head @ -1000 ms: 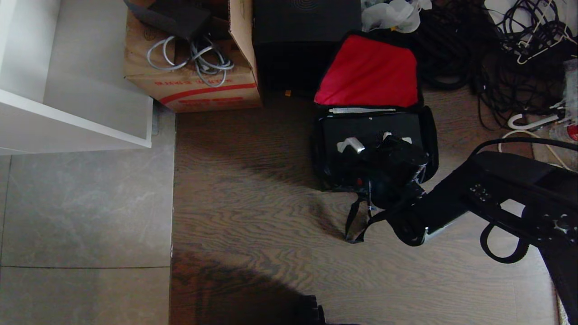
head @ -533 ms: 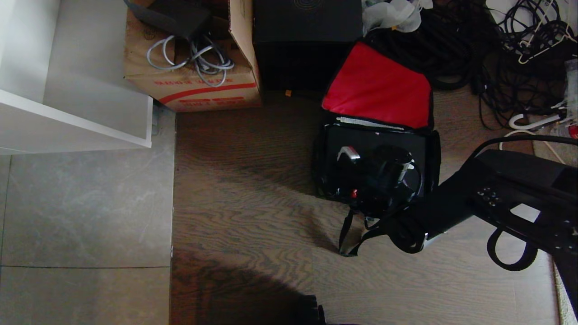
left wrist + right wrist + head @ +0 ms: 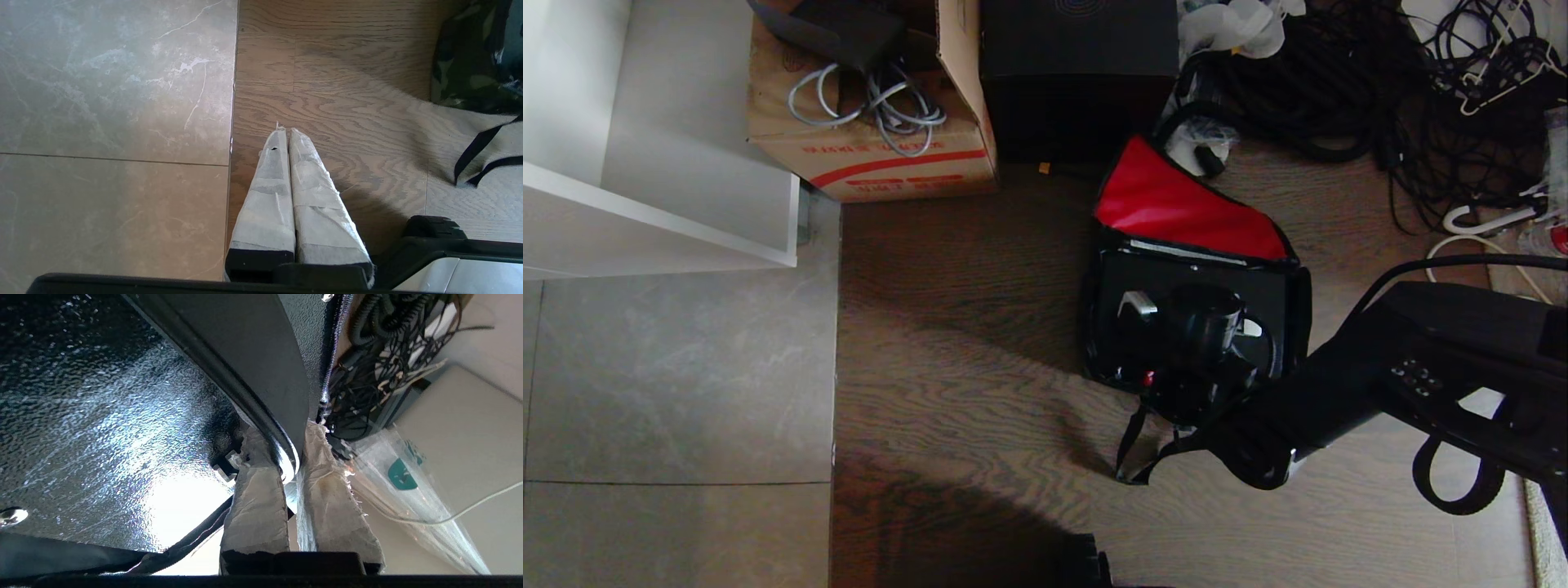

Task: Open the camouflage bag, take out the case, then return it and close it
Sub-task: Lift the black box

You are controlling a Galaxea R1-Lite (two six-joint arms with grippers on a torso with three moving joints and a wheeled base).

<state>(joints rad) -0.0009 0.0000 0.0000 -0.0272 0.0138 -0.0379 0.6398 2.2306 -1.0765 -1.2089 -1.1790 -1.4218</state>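
Bag: one soft green-and-black camouflage bag (image 3: 1286, 314) lies open on the wooden floor at centre right, its red-lined flap (image 3: 1176, 208) tilted up on the far side.
Case: one flat black textured hard case (image 3: 1176, 282) sits in the bag's opening.
Right end effector (image 3: 292, 451): taped fingers pinched on the case's handle.
Left end effector (image 3: 288, 134): fingers pressed together, empty, parked over the floor left of the bag.
Step judged: moving the case relative to the bag.
Technique: keep the handle pinch firm, move the case level, and avoid snagging the black strap (image 3: 1131, 445).
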